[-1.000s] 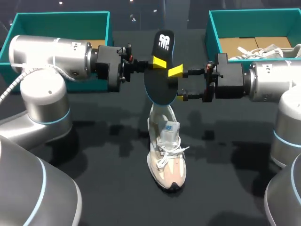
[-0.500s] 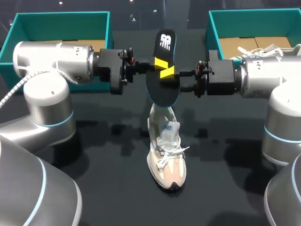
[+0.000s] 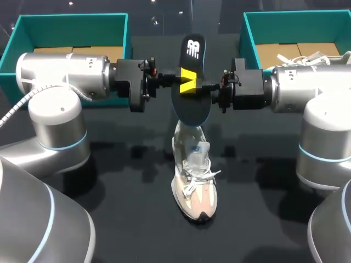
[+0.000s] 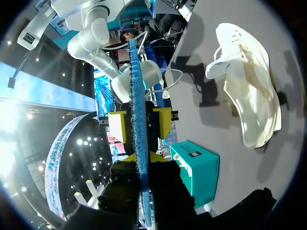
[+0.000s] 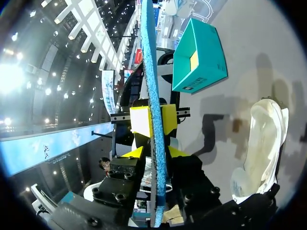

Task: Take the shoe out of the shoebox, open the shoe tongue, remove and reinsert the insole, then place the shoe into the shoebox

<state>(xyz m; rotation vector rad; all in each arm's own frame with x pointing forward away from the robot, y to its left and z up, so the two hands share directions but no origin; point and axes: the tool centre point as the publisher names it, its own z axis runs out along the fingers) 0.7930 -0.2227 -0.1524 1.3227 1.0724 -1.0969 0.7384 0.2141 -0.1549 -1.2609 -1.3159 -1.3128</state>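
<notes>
A dark insole with a blue underside is held flat in the air above the beige sneaker, which lies on the black table with its toe toward me. My left gripper is shut on the insole from the left. My right gripper meets it from the right, its yellow fingers straddling the insole with a small gap showing. In the left wrist view the insole runs between the left gripper, with the right gripper just ahead. The right wrist view shows the insole inside the right gripper.
A teal shoebox stands at the back right, with cardboard and a white shoe inside. A second teal box stands at the back left behind my left arm. Bare black table surrounds the sneaker.
My right arm has moved left up to the insole and its fingers have narrowed around it. The left gripper kept hold of the insole, shifting slightly right.
</notes>
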